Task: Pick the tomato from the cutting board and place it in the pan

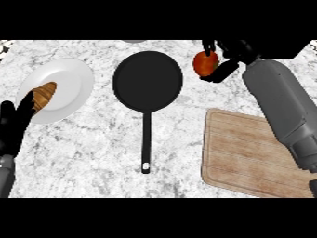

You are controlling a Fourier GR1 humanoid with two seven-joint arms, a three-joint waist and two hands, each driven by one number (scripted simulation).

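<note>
- While the right hand's [224, 59] black fingers [208, 45] were curled round the tomato [205, 63], the red fruit was grasped off the counter, just right of the pan's upper rim.
- That hand's grey forearm [284, 109] ran down and to the right, crossing over the wooden cutting board's [247, 155] right side.
- No tomato lay on the cutting board, which sat on the marble counter [92, 153] at the lower right.
- Left of the tomato sat the black frying pan [148, 81], its round bowl bare and its long handle [146, 144] pointing toward the lower edge.
- At the far left, the left hand [9, 132] rested with its fingers straight and released, pointing up, their tips over the edge of a white plate [68, 83].
- On that plate lay a brown croissant [45, 95].
</note>
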